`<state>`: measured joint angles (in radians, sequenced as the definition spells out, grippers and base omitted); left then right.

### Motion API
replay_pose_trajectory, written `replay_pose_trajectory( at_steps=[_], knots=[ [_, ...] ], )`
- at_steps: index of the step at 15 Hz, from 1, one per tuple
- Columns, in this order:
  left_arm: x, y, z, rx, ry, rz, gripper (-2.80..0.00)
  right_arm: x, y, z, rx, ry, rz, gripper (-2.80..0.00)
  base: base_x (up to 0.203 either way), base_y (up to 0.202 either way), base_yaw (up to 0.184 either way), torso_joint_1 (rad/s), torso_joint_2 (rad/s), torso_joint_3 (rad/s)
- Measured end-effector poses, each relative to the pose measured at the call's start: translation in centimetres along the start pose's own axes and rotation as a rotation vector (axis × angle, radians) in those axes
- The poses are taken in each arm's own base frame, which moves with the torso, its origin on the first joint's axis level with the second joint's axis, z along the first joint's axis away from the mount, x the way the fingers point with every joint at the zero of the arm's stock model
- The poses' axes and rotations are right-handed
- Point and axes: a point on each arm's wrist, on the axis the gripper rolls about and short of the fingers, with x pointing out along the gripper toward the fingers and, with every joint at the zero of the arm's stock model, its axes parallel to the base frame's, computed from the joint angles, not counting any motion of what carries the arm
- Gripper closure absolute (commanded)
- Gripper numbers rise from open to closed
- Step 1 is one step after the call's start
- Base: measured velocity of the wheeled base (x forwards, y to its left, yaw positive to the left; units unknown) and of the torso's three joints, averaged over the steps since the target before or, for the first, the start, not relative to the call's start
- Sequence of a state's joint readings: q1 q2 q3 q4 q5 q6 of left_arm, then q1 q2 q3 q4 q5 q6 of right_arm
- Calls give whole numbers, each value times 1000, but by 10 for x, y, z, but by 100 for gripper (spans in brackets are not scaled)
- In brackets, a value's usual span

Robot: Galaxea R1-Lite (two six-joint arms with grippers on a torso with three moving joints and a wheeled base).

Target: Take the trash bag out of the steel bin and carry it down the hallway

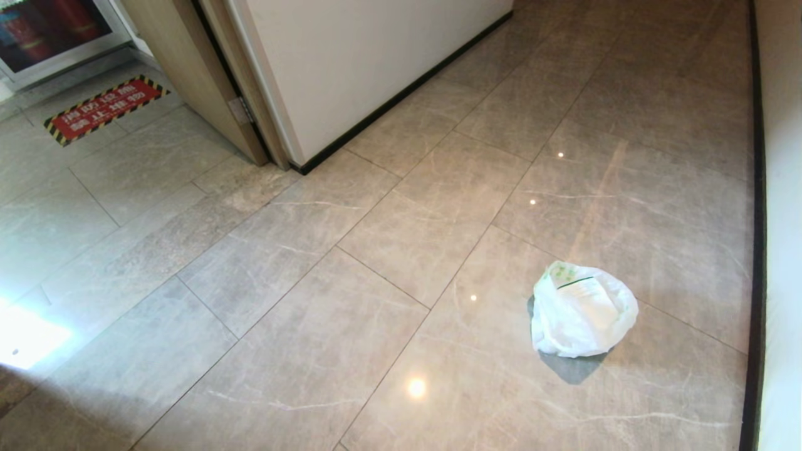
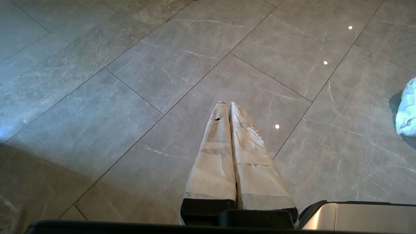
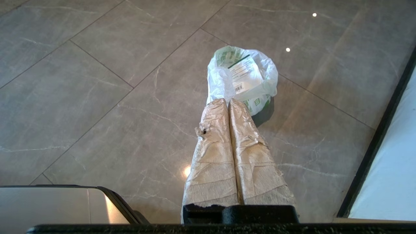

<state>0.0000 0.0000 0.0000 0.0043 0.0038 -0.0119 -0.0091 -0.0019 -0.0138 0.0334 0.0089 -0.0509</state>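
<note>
The trash bag (image 1: 579,310), white thin plastic with green print, lies crumpled on the glossy beige tiles of the hallway (image 1: 388,238), near the right wall. It also shows at the edge of the left wrist view (image 2: 408,110). The right gripper (image 3: 227,100) hangs above the floor just short of the trash bag (image 3: 242,76), its taped fingers pressed together with nothing between them. The left gripper (image 2: 226,103) is shut and empty over bare tiles, well apart from the bag. Neither arm shows in the head view. The steel bin is out of view.
A cream wall corner with black skirting (image 1: 376,113) and a wooden door frame (image 1: 194,69) stand at the far left. A red floor sign with hazard stripes (image 1: 103,108) lies beyond. The right wall (image 1: 780,250) runs close beside the bag. A silvery robot panel (image 2: 357,217) sits between the arms.
</note>
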Motion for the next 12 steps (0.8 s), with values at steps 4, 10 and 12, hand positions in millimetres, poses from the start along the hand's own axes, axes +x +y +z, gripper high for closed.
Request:
replay_pose_trajectory(
  at_steps=[4,10,12],
  knots=[
    [0,0,0,0,0,0,0,0,0,0,-1,0,0,0,0,0,0,1,0,202],
    [0,0,0,1,0,0,0,0,0,0,1,2,0,0,0,0,0,3,-3,207],
    [0,0,0,1,0,0,0,0,0,0,0,4,-1,0,0,0,0,0,0,202]
  ],
)
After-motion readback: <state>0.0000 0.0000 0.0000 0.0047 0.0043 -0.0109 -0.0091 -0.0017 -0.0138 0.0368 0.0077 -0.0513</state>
